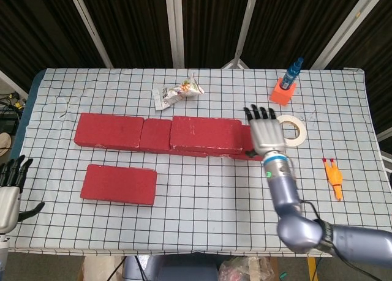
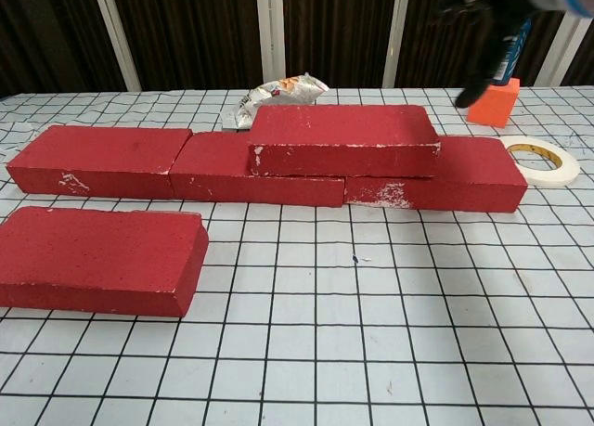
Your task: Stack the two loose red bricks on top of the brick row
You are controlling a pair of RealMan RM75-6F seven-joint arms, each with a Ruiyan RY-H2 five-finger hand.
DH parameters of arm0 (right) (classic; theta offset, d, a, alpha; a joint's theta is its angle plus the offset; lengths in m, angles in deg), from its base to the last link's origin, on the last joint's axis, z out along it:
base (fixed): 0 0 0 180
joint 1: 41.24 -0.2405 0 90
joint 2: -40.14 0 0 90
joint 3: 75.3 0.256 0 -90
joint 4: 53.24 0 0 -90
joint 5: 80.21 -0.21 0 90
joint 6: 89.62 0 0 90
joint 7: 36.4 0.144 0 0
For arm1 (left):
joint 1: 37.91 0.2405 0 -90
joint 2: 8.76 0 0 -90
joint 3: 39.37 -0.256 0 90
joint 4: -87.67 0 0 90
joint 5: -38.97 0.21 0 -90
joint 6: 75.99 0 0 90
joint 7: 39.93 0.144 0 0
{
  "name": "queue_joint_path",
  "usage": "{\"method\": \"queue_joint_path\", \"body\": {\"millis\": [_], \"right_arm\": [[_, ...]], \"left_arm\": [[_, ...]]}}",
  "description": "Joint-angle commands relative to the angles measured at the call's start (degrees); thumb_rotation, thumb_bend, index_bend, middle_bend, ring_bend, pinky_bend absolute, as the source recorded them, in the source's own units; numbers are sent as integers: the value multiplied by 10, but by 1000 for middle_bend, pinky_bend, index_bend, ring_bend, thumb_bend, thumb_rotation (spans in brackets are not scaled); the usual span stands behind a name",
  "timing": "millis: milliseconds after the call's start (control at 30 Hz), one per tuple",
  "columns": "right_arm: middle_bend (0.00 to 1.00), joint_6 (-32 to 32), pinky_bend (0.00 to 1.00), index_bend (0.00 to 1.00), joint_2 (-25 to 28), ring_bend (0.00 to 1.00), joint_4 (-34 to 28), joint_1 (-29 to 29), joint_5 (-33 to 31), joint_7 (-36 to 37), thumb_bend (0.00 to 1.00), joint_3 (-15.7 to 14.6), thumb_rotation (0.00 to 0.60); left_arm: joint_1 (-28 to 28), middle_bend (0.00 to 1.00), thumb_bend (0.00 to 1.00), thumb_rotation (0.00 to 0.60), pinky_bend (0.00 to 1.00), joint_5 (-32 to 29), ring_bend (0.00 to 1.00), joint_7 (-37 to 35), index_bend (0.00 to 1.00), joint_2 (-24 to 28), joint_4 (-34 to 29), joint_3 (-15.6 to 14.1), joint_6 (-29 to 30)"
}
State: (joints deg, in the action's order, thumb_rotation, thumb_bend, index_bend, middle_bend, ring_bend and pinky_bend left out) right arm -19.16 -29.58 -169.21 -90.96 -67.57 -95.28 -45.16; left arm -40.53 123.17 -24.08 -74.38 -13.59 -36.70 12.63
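A row of red bricks point(image 1: 110, 130) point(image 2: 97, 160) lies across the table. One red brick point(image 1: 205, 134) point(image 2: 343, 138) is stacked on the row's middle, with nothing touching it. A second loose red brick point(image 1: 119, 184) point(image 2: 97, 259) lies flat in front of the row's left part. My right hand point(image 1: 264, 131) hovers over the row's right end with its fingers spread and nothing in it; in the chest view my right hand point(image 2: 487, 18) is a blur at the top right. My left hand point(image 1: 9, 192) hangs off the table's left edge, fingers apart and holding nothing.
A crumpled snack packet point(image 1: 177, 92) point(image 2: 274, 96) lies behind the row. A tape roll point(image 1: 289, 130) point(image 2: 543, 160) sits right of the row. A blue bottle stands in an orange block point(image 1: 283, 91) point(image 2: 494, 101) at the back right. An orange toy point(image 1: 333, 178) lies near the right edge.
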Motion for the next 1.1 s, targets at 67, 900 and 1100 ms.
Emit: {"method": "queue_joint_path", "body": {"millis": [67,900,1100], "right_arm": [[0,-39,0,0,142,0,-58,170,192,182,183,-87,600],[0,154,0,0,97,0,52,473,635,499,183,-282,600],[0,206,0,0,56,0,114,477,688,505,184,-264,600]], "left_arm": [[-5,0,0,600,0,19,0,0,69,-1,-6,-14,-13],[-149,0,0,600,0,-187,0,248,0,85,-231,20,-209],[-200,0,0,600,0,-296,0,312,0,63,-246,26,-222]]}}
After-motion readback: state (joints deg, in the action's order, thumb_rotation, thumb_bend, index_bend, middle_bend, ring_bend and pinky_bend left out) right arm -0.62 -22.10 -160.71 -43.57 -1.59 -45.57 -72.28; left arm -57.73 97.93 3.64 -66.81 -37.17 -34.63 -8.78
